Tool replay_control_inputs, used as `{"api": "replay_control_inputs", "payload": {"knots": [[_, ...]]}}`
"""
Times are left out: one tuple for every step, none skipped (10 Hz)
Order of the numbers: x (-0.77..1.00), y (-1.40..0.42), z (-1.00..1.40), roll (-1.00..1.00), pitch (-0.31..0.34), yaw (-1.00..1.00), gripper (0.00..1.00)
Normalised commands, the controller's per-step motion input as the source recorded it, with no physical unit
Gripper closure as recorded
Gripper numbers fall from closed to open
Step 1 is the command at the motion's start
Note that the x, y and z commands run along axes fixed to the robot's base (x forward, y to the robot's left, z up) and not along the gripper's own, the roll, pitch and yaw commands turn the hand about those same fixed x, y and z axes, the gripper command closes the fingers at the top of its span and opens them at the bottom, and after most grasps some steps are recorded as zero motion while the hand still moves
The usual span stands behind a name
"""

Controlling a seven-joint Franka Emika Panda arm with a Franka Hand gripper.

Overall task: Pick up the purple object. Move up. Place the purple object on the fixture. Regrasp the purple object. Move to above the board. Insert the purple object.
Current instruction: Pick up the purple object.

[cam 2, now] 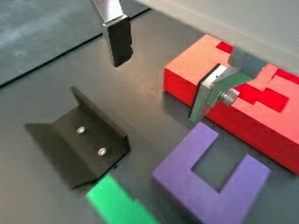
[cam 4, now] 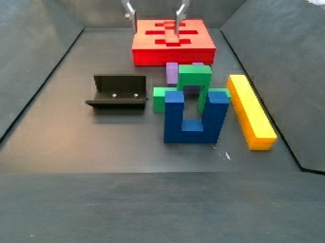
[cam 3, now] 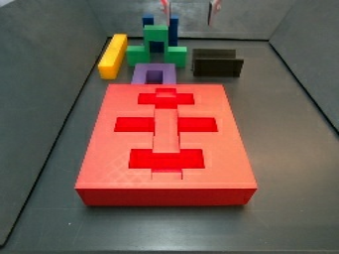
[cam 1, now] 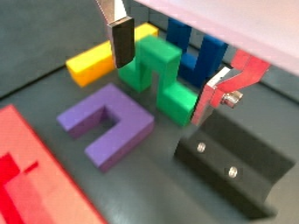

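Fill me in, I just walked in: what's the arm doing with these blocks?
Nothing is held yet. The gripper hangs open above the gap between the purple object and the fixture, its fingers empty in both wrist views. The purple object lies flat on the floor between the board and the green block, with the fixture standing empty nearby. It looks set up for a pick.

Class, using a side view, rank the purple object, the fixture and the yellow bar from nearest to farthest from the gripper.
The gripper hangs open, high over the middle of the floor.
1. The purple object, at the board's far edge, and the fixture, on its other side: too close to call.
2. The yellow bar, out beyond the purple object.
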Motion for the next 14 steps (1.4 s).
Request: {"api": "replay_control_inputs", "payload": {"knots": [[0.28,-0.43,-0.51,0.00,-0.071,0.00,0.00],[0.06,-0.45,-0.49,0.00,-0.097,0.00,0.00],[0.00,-0.39,-0.36,0.00,-0.054,0.00,0.00],[0.00,-0.21,-0.23,0.03,0.000,0.05,0.00],[-0.01,-0.22,-0.11,0.06,-0.024,0.07,0.00],[-0.07,-0.11,-0.06,0.01,-0.017,0.03,0.00],[-0.12,-0.05,-0.19,0.00,0.000,0.05,0.00],[-0.20,-0.05,-0.21,-0.04,-0.040,0.03,0.00],[-0.15,0.00,-0.20,0.00,-0.044,0.00,0.00],[-0.06,0.00,-0.26,0.01,-0.011,0.00,0.00],[-0.09,0.00,-0.28,0.05,-0.019,0.00,0.00],[-0.09,-0.01,-0.37,0.05,-0.070,0.00,0.00],[0.00,-0.06,-0.45,0.06,-0.091,0.05,0.00],[0.00,-0.13,-0.46,0.09,-0.089,0.05,0.00]]}}
